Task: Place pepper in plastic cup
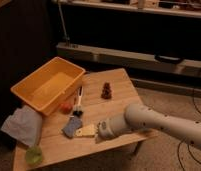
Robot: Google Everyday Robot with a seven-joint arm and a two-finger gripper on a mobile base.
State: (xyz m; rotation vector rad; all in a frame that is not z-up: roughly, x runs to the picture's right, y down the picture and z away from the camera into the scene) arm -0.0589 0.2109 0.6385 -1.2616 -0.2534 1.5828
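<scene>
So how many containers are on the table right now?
2. The yellow bin sits at the far left of the table; the plastic cup stands at the near left corner, by the grey cloth. The gripper is at mid-table, beside a blue object. No others show.

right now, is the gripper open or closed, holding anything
gripper: open, holding nothing, well above the table near its front edge, beside the blue object.
</scene>
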